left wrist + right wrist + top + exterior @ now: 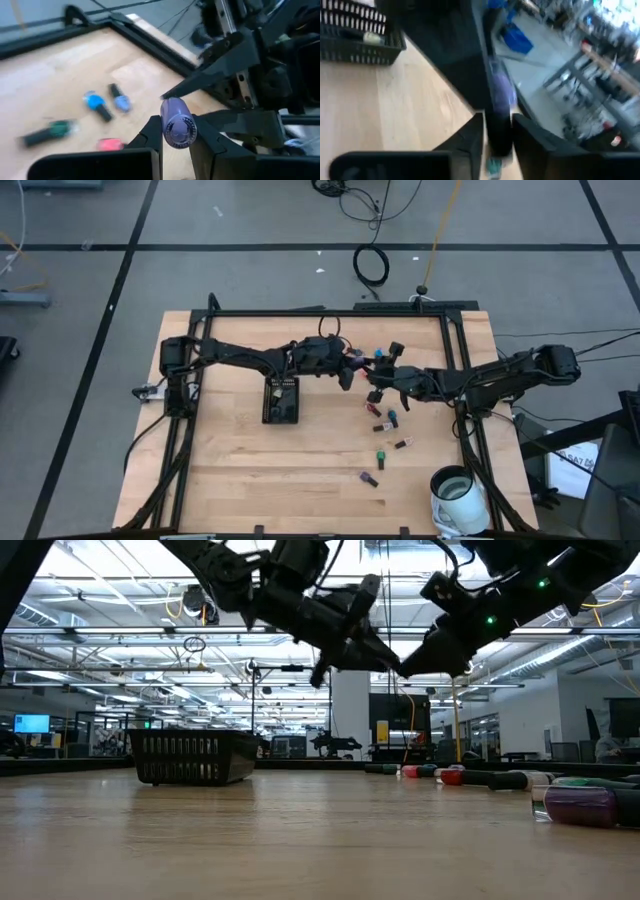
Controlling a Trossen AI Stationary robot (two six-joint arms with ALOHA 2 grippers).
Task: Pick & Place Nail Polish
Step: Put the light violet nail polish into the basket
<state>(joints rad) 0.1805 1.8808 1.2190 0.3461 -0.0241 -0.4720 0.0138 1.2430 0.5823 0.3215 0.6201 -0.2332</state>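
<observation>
1. Wooden table [250, 470], black slotted tray [281, 400] left of ctr.
2. Purple nail polish bottle [178, 128] held mid-air between both arms, long axis in line w/ them.
3. Left gripper [176, 135] clamped on body end.
4. Right gripper [498, 131] part-open around cap end; grip unclear.
5. Tray lies on left arm's side.

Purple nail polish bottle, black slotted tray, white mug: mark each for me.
Purple nail polish bottle [179, 129], left wrist view: its round base.
Black slotted tray [281, 400], high view: its top face.
White mug [459, 487], high view: its rim.
</observation>
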